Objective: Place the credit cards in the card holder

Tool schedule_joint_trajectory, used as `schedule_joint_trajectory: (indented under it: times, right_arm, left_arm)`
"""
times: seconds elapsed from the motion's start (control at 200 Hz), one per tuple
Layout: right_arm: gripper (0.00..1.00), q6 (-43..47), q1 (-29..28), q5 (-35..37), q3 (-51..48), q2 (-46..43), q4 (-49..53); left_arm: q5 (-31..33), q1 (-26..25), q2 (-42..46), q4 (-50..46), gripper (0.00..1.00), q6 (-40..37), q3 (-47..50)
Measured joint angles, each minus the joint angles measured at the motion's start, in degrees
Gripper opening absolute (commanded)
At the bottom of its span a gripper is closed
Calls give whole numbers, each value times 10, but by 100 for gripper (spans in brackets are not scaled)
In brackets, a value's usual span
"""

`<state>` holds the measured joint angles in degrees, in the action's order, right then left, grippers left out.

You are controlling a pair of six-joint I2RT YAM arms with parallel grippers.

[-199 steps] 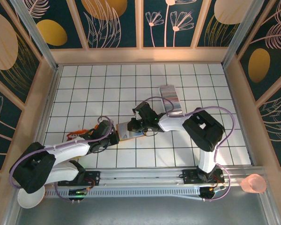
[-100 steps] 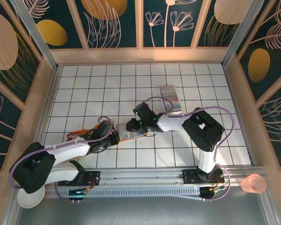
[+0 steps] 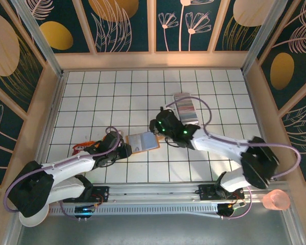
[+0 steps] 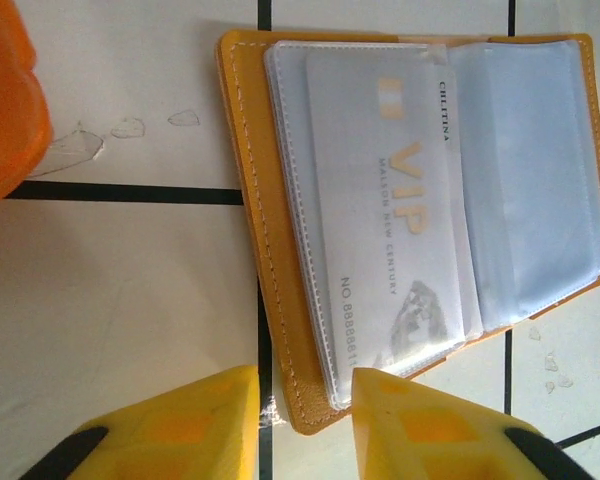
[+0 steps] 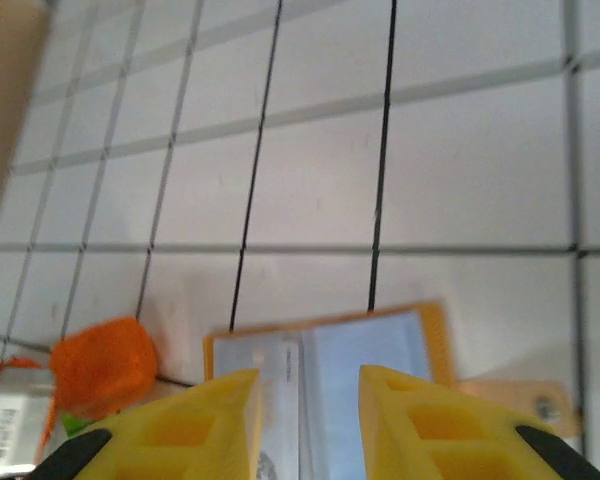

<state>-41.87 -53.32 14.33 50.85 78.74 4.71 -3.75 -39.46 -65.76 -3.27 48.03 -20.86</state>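
My left jaws stand parted and empty at the near edge of the open card holder (image 4: 532, 180), which lies flat on the desk (image 3: 92, 102), while my right jaws, likewise parted and empty, hover just beside it.

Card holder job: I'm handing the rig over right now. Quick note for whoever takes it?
Left tool: open, empty, at the holder edge.
Right tool: open, empty, above the holder.
Holder: lies open and flat between the two tools.
Done: one VIP card sits in a sleeve.
Left: the other cards stand in a row beyond the right tool; load them into the holder.
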Motion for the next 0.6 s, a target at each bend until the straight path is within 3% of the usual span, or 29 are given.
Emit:
schedule_joint_trajectory:
  times: [0.055,0.185,0.295,0.35,0.601]
  right_arm:
    - [23,13,-1,46,-18,-51,-8]
    - [17,16,28,107,-69,-139,-31]
    - [0,16,98,56,-82,-150,-28]
    - [0,12,115,34,-78,-141,-18]
    - [0,10,42,-91,-3,11,8]
  left_arm:
    - [2,0,0,-2,36,0,-3]
    - [16,0,2,-4,38,5,-9]
    - [30,0,2,-4,37,16,-13]
    - [39,0,3,-4,36,23,-13]
    - [62,2,9,12,26,69,-13]
